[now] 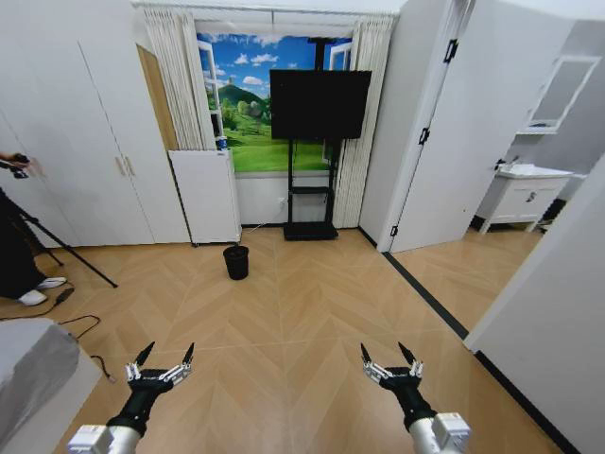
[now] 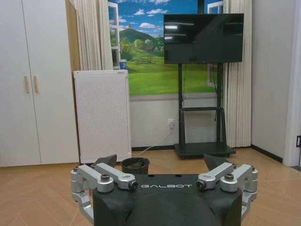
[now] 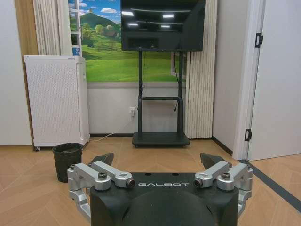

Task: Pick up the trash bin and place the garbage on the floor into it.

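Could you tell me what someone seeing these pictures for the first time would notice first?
Probably the two open pincers low in the head view, the left pincer and right pincer, held above bare wooden floor. Beyond them the small black trash bin stands alone on the floor, near the white perforated appliance. Behind it, a dark TV on a stand fronts a bright landscape mural.

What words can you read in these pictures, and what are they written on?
"GALBOT" – on the black body of the left gripper, in the left wrist view.
"GALBOT" – on the black body of the right gripper, in the right wrist view.
A small mark near the top of the white perforated appliance is too small to read.
Nothing readable shows on the trash bin or the television.
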